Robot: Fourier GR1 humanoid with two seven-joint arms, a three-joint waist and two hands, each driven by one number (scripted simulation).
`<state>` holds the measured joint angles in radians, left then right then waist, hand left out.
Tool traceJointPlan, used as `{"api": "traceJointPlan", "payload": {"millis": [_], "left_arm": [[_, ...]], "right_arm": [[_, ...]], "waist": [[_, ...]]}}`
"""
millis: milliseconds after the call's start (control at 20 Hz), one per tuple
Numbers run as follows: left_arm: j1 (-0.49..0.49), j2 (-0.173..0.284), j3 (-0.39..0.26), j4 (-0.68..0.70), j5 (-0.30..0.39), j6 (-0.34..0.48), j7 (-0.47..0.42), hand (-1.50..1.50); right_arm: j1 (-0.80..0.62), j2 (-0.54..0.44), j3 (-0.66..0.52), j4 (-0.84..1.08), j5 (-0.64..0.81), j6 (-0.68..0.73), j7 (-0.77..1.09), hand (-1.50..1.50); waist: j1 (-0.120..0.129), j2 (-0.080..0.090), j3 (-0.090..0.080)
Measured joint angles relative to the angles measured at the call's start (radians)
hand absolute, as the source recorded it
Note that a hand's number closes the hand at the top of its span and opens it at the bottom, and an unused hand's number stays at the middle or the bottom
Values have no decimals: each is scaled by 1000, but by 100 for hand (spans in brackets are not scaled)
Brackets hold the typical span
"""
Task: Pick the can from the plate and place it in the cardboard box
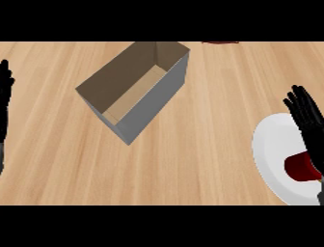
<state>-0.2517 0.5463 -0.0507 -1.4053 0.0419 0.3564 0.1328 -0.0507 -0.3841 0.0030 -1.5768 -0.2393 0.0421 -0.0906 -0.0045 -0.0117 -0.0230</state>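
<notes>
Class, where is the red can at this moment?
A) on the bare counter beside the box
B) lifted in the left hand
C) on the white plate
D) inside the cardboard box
C: the can lies on the plate, partly behind the open right hand, apart from the cardboard box.

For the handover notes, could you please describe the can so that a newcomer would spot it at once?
Look at the white plate at the wooden counter's right edge. On it lies the can, dark red, partly hidden behind the open right hand. It is the only thing on the plate.
</notes>
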Motion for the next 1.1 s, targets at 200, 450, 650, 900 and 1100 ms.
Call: {"api": "traceJointPlan", "payload": {"millis": [200,450,650,900,1100], "left_arm": [[45,8,16,30,-8,-25,-42,0],[100,16,2,70,-29,-39,-49,0],[129,8,-9,76,-27,-56,-49,0],[139,-9,-19,93,-38,-62,-67,0],[135,-20,-28,89,-49,-63,-56,0]], "right_arm": [[33,-69,-58,-2,-105,151,-9,-150],[32,-290,-92,-31,1,318,-89,-150],[124,-317,-110,110,81,398,-342,-150],[124,-342,-146,323,83,480,-593,-150],[81,-416,-138,431,195,407,-707,-150]], "waist": [[-1,7,15],[0,5,14],[0,13,24],[11,17,28],[20,18,28]]}}
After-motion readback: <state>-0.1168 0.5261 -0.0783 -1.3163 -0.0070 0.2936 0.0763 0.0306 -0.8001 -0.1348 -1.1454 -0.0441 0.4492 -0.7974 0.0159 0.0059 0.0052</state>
